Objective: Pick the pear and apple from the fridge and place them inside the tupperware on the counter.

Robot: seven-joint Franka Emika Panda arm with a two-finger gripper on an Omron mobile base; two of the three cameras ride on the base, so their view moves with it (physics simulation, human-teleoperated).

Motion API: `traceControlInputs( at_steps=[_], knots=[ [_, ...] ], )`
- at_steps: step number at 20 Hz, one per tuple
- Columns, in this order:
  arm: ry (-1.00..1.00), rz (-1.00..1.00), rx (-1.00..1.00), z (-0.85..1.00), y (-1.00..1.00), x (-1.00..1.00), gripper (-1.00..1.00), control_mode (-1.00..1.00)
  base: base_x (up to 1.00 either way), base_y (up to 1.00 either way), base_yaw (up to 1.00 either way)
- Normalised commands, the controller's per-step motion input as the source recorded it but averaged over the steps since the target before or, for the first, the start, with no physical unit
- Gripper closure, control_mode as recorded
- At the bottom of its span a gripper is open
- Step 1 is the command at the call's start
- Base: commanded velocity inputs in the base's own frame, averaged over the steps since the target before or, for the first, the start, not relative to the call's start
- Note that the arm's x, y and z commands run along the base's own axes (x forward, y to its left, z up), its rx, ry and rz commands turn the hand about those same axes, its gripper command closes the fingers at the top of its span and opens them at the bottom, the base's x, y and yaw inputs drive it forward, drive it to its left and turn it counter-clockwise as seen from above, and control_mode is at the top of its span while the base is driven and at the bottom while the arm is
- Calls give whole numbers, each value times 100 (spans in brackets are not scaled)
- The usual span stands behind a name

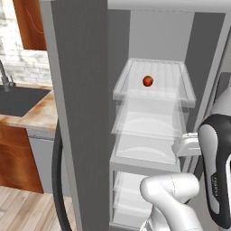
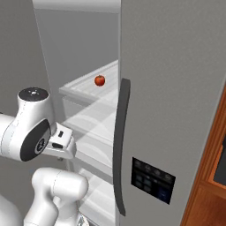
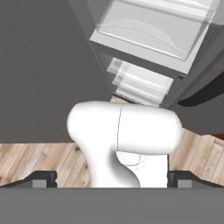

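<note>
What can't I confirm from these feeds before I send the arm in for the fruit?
- Pear: not made out on any fridge shelf; only the apple is plain.
- Tupperware: not made out; the left base view's edge cuts off the counter.
- Pincer: in the hand view just its tips; nothing between them.

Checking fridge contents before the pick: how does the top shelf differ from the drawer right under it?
The top shelf is a flat, open tray with a low rim; the drawer is a deeper bin with a curved front. The top shelf carries the apple; the drawer shows nothing inside. Both are white, translucent and sit inside the open fridge.
</note>
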Motion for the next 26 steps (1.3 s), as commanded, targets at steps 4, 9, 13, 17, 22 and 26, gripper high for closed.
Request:
traceControlInputs(
  at_steps=[4, 9, 13, 17, 22, 26],
  knots=[
    [-12, 0, 0, 8, 0, 19, -100, -100, 0, 0, 0],
    [-41, 0, 0, 42, 0, 11, -100, -100, 0, 0, 0],
    [-34, -1, 0, 48, 0, 30, -100, -100, 0, 0, 0],
    [-5, -13, -1, 48, 0, 36, -100, -100, 0, 0, 0],
    [1, -17, 0, 50, 0, 49, -100, -100, 0, 0, 0],
    [1, -13, 0, 37, 0, 46, -100, -100, 0, 0, 0]
  ],
)
